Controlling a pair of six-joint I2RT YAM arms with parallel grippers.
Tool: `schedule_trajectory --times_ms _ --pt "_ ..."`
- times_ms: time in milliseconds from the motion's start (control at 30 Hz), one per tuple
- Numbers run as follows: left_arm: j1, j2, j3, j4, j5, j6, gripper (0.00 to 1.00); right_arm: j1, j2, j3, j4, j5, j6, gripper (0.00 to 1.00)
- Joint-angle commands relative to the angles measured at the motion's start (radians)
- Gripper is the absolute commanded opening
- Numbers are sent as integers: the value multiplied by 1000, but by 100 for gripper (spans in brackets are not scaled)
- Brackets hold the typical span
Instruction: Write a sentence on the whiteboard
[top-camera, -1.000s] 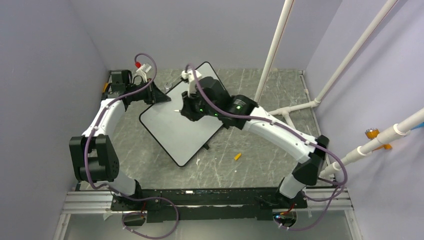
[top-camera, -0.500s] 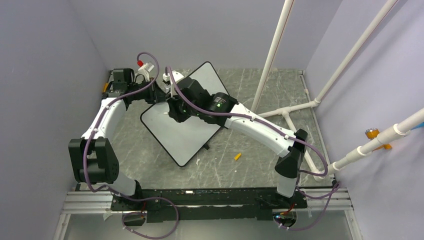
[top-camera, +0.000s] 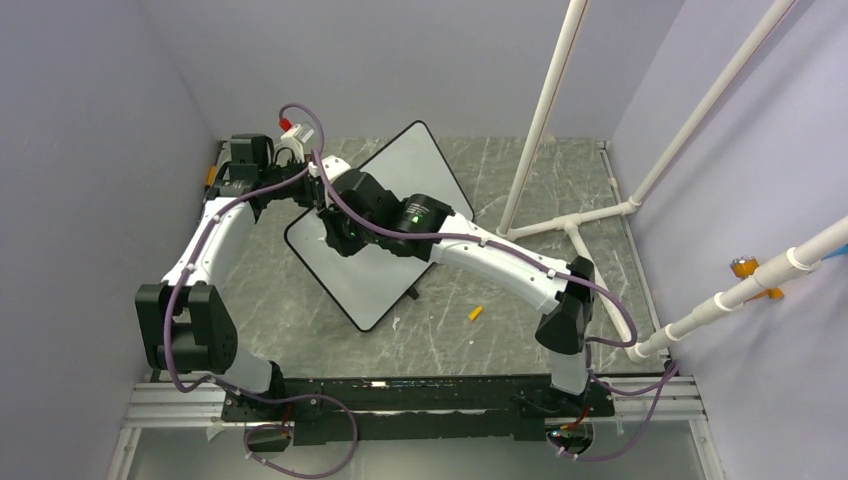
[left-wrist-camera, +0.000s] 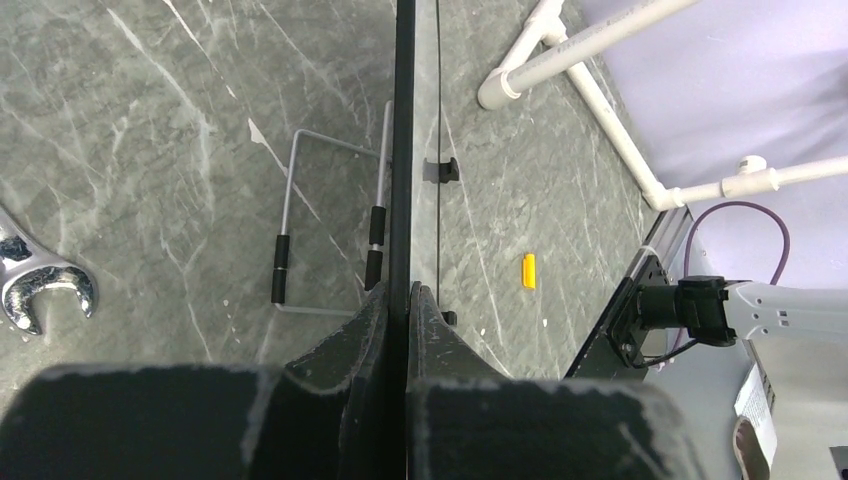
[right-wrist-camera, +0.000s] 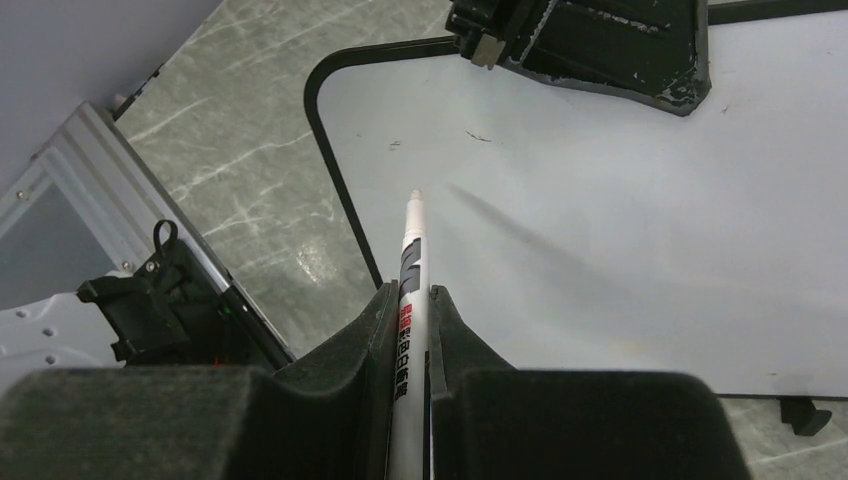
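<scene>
Gripping the marker (right-wrist-camera: 412, 300) by its barrel, the right jaws were closed around it, and its tip stuck out ahead of them over the whiteboard (right-wrist-camera: 620, 220). The tip sat just inside the black rim at the board's left corner. A soft shadow trailed off to its right, so I judged the tip to be hovering close above the white face, though contact could not be ruled out.

A second before, these jaws had been over the middle of the board. Since then the right arm (top-camera: 480, 250) had swung them across to that corner, close to the other arm. Straight ahead of the marker, at the far edge of the board, the left jaws had stayed shut on the rim. The left wrist view showed the board edge-on (left-wrist-camera: 403, 150), pinched between them and propped on its wire stand (left-wrist-camera: 300, 220).

None of the sentence could be seen. The face ahead of the right jaws was bare apart from a few tiny dark specks near the left jaws. The sweep looked like a move to the starting point of a first line, with writing not yet begun.

Well behind the right jaws, an orange cap (top-camera: 476, 313) lay on the surface (top-camera: 500, 180).
</scene>
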Motion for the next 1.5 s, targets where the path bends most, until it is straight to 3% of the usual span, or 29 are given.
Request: schedule_trajectory --times_ms 0,1467 --pt "-5 -63 -15 65 -39 29 0 11 6 46 23 64 38 0" --pt "-5 -100 -46 90 -51 6 0 11 80 84 76 99 52 0"
